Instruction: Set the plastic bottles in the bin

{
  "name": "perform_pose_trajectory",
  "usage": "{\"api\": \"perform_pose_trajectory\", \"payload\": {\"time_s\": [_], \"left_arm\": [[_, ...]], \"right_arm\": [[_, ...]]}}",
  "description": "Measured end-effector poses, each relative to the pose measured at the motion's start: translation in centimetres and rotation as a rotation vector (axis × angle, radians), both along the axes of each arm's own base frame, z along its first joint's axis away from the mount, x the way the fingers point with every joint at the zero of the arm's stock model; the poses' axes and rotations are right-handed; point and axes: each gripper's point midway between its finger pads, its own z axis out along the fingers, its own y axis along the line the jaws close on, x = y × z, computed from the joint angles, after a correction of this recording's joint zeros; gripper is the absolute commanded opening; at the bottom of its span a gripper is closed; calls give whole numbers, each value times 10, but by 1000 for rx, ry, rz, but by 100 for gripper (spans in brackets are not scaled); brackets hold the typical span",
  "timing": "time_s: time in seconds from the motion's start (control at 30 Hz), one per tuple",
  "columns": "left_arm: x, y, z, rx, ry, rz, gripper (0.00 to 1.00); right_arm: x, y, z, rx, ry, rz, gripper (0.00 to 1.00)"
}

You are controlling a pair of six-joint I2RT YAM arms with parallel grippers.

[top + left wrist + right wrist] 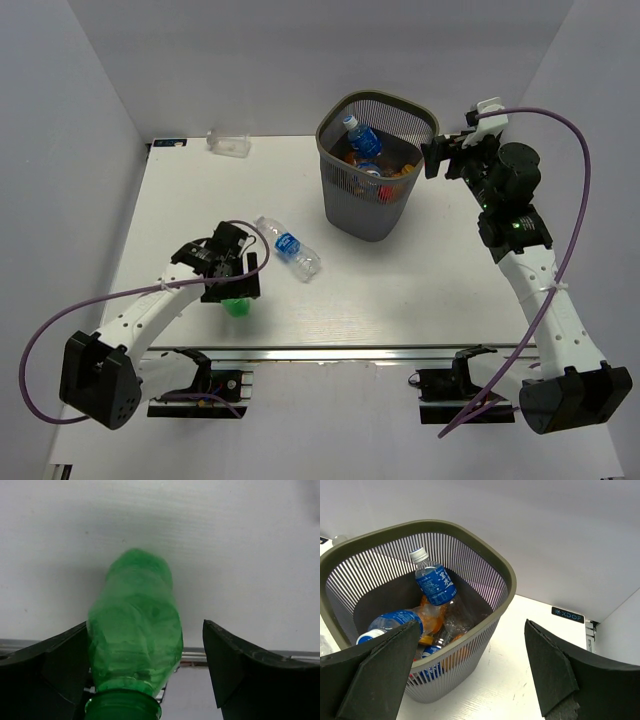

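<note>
Three bottles out on the counter, more down in the bin!
The left gripper point(236, 292) stood spread around the one green bottle point(135, 625) toward the near-left corner. One blue-labelled bottle point(288, 247) lay mid-counter, and one clear bottle point(228, 142) at the far edge. The right gripper point(470, 625) hung wide open beside the bin point(322, 135), which held at least two blue-labelled binned bottles point(435, 582).

We see most of the green bottle point(237, 307) beneath the left fingers point(50, 670), its cap cropped between them, while the right fingers point(370, 680) hide some bottles point(395, 622) in the bin point(507, 580).
</note>
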Motion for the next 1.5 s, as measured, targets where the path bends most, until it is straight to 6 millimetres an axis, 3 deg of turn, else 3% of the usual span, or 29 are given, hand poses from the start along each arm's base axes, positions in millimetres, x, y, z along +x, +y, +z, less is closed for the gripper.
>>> {"api": "perform_pose_trajectory", "payload": {"time_s": [0.17,0.2,0.37,0.5,0.53,0.63,0.67,0.77,0.83,0.93,1.07,1.17,1.23,1.27,1.33,1.37,1.43,1.5], "left_arm": [[-8,0,-7,-4,29,3,84],[-9,0,-8,-2,35,5,76],[-12,0,-11,2,49,8,56],[-10,0,-8,2,44,7,35],[-9,-1,-6,-1,38,7,27],[3,-6,10,-19,-5,3,21],[8,-9,17,-28,-26,0,13],[30,-18,50,-67,-126,-1,5],[49,-25,82,-111,-235,4,4],[82,-38,150,-226,-500,13,2],[102,-56,242,-410,-817,-20,0],[126,-86,308,-528,-952,-114,0],[150,-114,341,-600,-1010,-200,0],[163,-129,352,-631,-1026,-249,1],[187,-158,356,-676,-1010,-337,8],[201,-172,351,-687,-993,-374,16],[225,-199,331,-699,-935,-437,21],[242,-219,306,-692,-872,-483,42]], "right_arm": [[0,-1,-1,0,2,-3,89],[0,-1,-1,0,2,-3,89],[1,-2,-6,-2,10,-3,89],[1,-2,-13,-6,25,2,89],[1,-1,-14,-7,28,5,89],[1,-1,-15,-8,30,5,89],[1,-2,-15,-8,29,5,89],[-1,-5,-13,-6,22,-2,89],[-5,-9,-14,-3,17,-11,89],[-12,-18,-14,6,9,-33,89],[-20,-31,-13,27,-6,-74,89],[-25,-36,-12,36,-24,-89,89],[-30,-39,-13,42,-30,-95,89],[-32,-40,-14,46,-32,-97,89],[-34,-39,-16,55,-31,-93,89],[-35,-38,-17,58,-28,-89,89],[-35,-36,-20,63,-23,-74,89],[-34,-34,-23,64,-15,-61,89]]}}
